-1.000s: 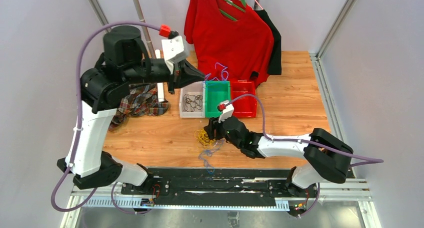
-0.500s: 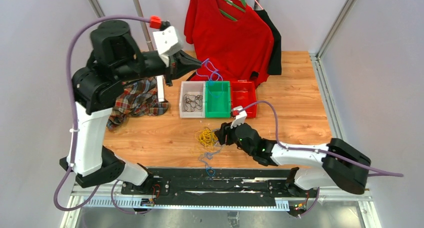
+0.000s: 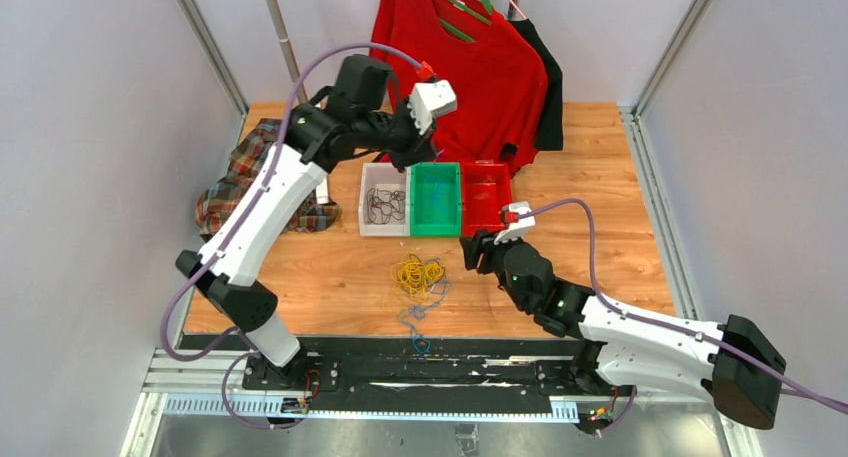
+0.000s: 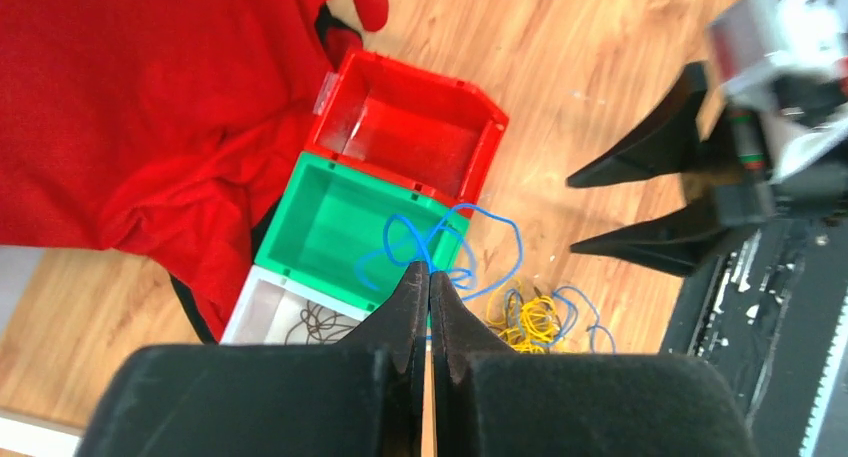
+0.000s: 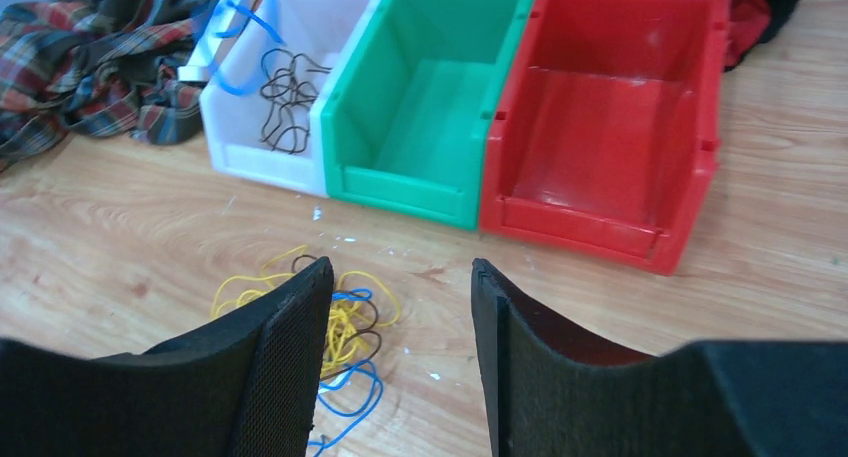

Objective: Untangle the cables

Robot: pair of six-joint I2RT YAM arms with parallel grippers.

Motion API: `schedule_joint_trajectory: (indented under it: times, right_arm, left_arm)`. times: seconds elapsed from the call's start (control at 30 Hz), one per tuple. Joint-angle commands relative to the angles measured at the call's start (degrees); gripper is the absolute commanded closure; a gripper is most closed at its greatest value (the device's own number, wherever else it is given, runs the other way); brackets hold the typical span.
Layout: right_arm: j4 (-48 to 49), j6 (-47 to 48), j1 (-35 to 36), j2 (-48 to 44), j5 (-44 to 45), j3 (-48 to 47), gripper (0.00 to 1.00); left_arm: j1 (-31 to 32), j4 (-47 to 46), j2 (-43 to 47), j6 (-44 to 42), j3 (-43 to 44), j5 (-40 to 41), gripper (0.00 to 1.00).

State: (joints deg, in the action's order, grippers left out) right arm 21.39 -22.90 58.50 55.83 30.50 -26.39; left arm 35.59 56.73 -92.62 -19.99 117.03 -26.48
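Note:
My left gripper (image 3: 408, 161) (image 4: 430, 269) is shut on a thin blue cable (image 4: 445, 245). The cable's loops hang over the white bin (image 3: 366, 217) and the green bin (image 3: 437, 227). A dark cable (image 3: 383, 205) lies curled in the white bin. On the table in front of the bins, yellow cables (image 3: 418, 273) (image 5: 345, 322) lie tangled with another blue cable (image 3: 418, 319) (image 5: 352, 395) and a dark strand. My right gripper (image 3: 470, 252) (image 5: 400, 269) is open and empty, well above the wood just right of that tangle.
A red bin (image 3: 487, 225) stands right of the green one. A plaid cloth (image 3: 240, 182) lies at the left. A red shirt (image 3: 455, 67) and a black garment (image 3: 548, 87) hang at the back. A metal pole (image 3: 283, 42) stands at the back left.
My left arm swung right and stretched out over the bins, carrying the blue cable. My right gripper drew back to the right, away from the yellow tangle.

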Motion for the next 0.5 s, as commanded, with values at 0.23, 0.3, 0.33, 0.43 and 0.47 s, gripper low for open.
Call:
schedule_joint_trajectory:
  times: [0.23, 0.3, 0.33, 0.43, 0.47]
  right_arm:
    - [-5.98, -1.03, -3.77, -3.41, 7.66, 1.96, 0.47]
    - [-6.09, -1.46, -4.71, -3.77, 7.03, 2.57, 0.47]
    - [-6.04, -1.62, -5.05, -3.88, 6.74, 2.76, 0.47]
    - [-6.32, -1.95, -5.91, -3.98, 6.11, 3.12, 0.47]
    - [-6.38, -2.08, -6.09, -3.99, 6.07, 3.25, 0.47]
  left_arm:
    - [0.44, -7.24, -9.69, -5.82, -4.63, 6.49, 1.0]
    - [0.35, -8.69, -11.26, -6.67, -5.38, 7.2, 1.0]
    - [0.29, -9.72, -11.78, -6.91, -5.9, 7.61, 1.0]
    - [-0.16, -13.78, -13.64, -8.03, -7.63, 9.25, 1.0]
    - [-0.51, -14.57, -14.35, -8.16, -7.83, 9.4, 1.0]
